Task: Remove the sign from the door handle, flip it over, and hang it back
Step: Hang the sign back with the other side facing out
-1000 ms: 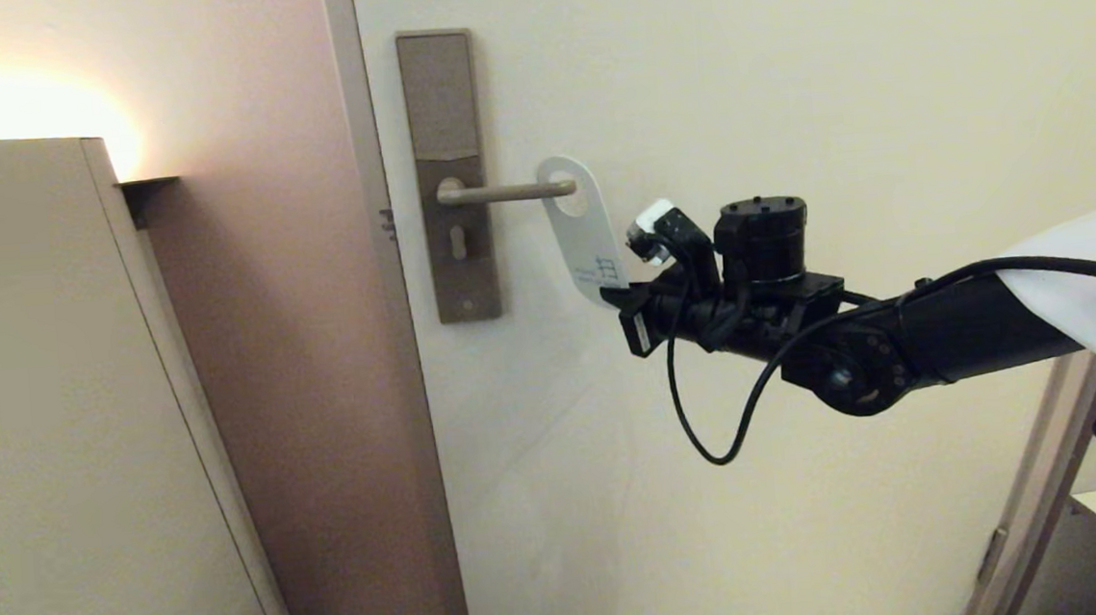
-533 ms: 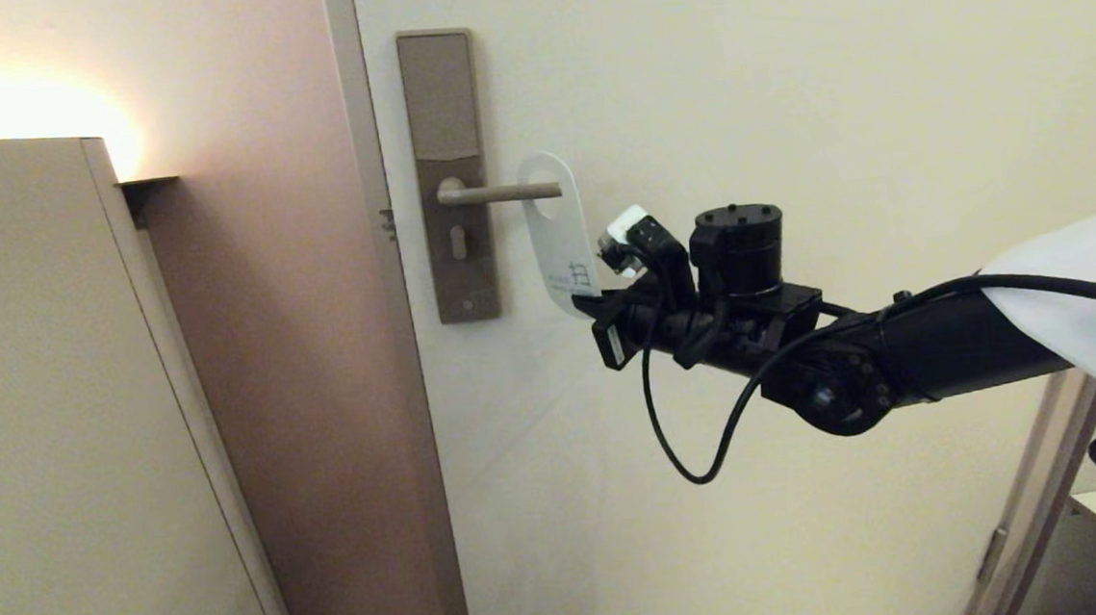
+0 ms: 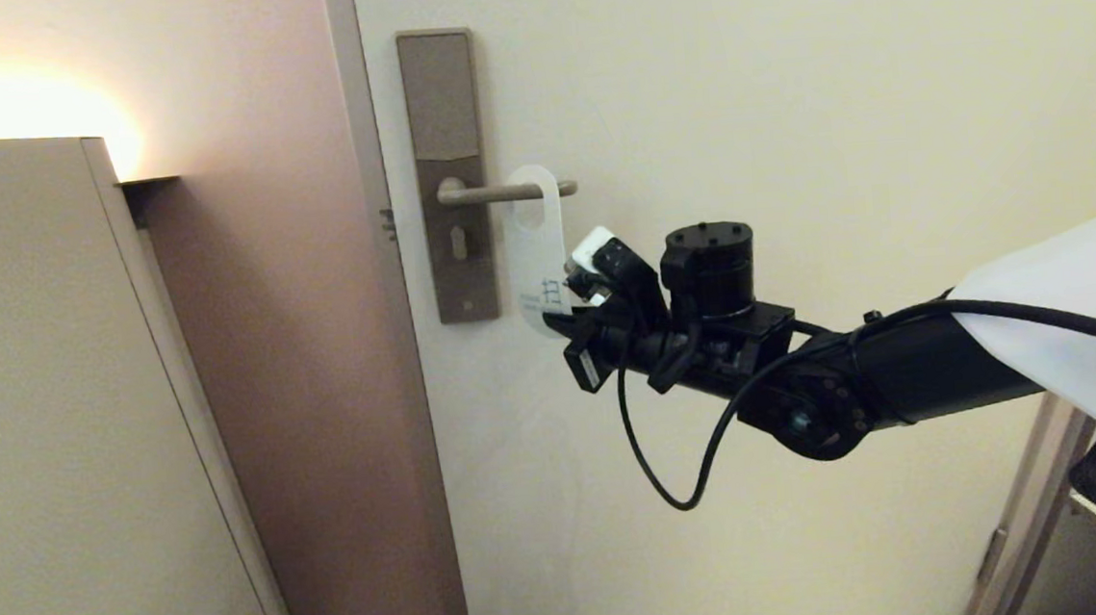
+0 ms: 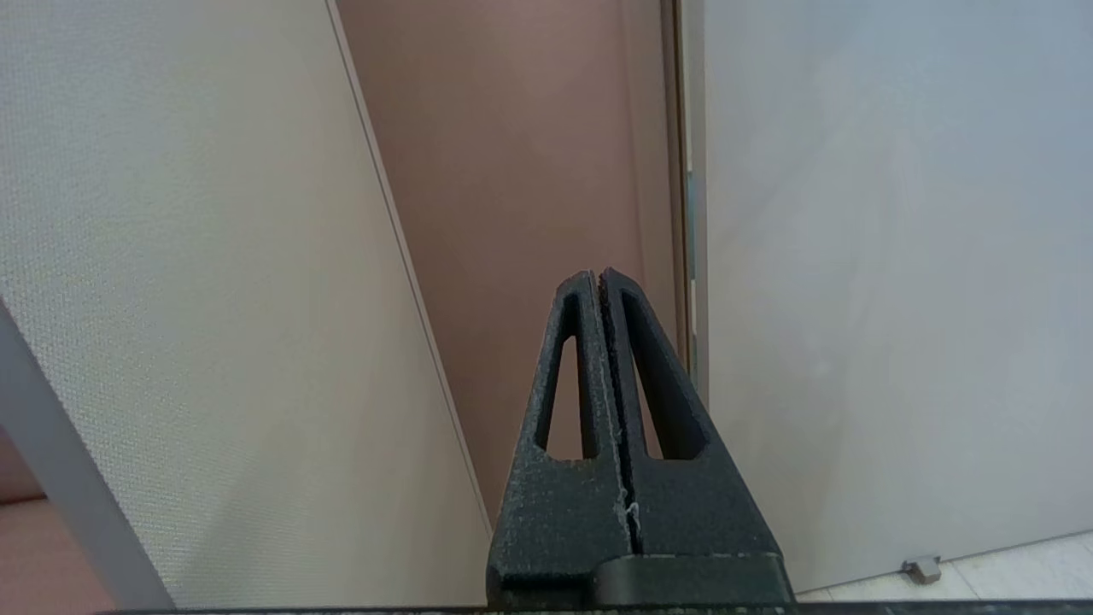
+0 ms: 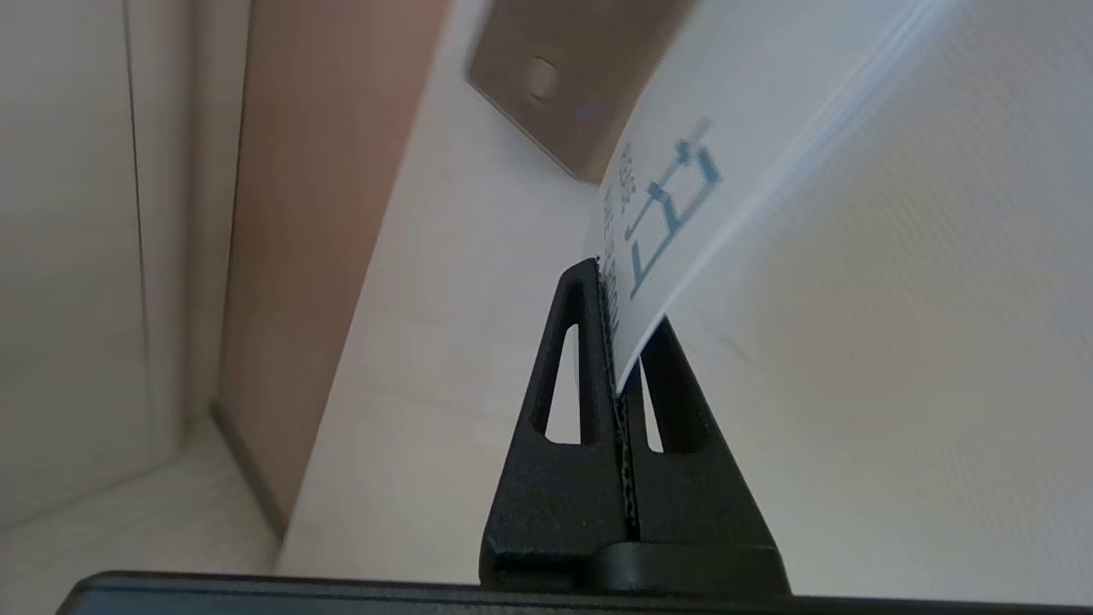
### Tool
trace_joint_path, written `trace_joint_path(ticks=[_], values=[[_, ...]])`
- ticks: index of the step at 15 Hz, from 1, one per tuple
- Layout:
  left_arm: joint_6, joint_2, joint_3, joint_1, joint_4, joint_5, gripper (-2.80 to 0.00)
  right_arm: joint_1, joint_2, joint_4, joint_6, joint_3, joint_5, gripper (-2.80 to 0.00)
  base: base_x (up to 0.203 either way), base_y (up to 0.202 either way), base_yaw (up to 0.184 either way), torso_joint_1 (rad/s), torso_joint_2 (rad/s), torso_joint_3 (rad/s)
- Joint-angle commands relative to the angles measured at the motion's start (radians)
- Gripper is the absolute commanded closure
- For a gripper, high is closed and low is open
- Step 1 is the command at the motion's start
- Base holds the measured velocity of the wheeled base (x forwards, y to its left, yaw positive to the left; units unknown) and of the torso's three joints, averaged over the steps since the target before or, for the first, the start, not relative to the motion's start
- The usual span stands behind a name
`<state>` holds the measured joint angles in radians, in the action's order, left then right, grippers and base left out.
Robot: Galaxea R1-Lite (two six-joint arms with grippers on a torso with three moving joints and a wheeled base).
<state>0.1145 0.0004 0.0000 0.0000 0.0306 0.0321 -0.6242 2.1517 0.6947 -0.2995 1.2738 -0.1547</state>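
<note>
The sign shows its white face with blue lettering and hangs nearly upright. Its round hole is threaded over the door handle, whose tip sticks out just right of the sign. The handle is a slim metal lever on a tall bronze-grey lock plate. My right gripper reaches in from the right and is shut on the sign's lower end. In the right wrist view the sign is pinched between the fingers of the right gripper. My left gripper is shut and holds nothing, low down and outside the head view.
The cream door fills the middle and right. A brown wall strip and a tall beige cabinet stand to the left of the handle. A slanted frame edge runs down at the far right.
My right gripper moved left and slightly down with the sign. The sign's hole slid from the handle's tip further onto the lever, and the sign swung more upright.
</note>
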Motion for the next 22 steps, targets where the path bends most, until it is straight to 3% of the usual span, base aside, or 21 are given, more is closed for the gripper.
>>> trace_joint_path(ticks=[1,12,13,22], values=[[0.001,0.0,0.0,0.0,0.0,0.0,0.0,-0.018,0.011,0.002,-0.026,-0.001,-0.002,0.0,0.0,0.0,0.0,0.0,0.0,0.0],[0.001,0.0,0.0,0.0,0.0,0.0,0.0,-0.032,0.031,0.003,-0.032,0.006,-0.002,0.0,0.0,0.0,0.0,0.0,0.0,0.0],[0.001,0.0,0.0,0.0,0.0,0.0,0.0,-0.032,0.032,0.007,-0.03,0.005,-0.002,-2.8,0.0,0.0,0.0,0.0,0.0,0.0],[0.001,0.0,0.0,0.0,0.0,0.002,0.0,-0.024,0.028,0.023,-0.025,-0.01,-0.002,-2.8,0.0,0.0,0.0,0.0,0.0,0.0]])
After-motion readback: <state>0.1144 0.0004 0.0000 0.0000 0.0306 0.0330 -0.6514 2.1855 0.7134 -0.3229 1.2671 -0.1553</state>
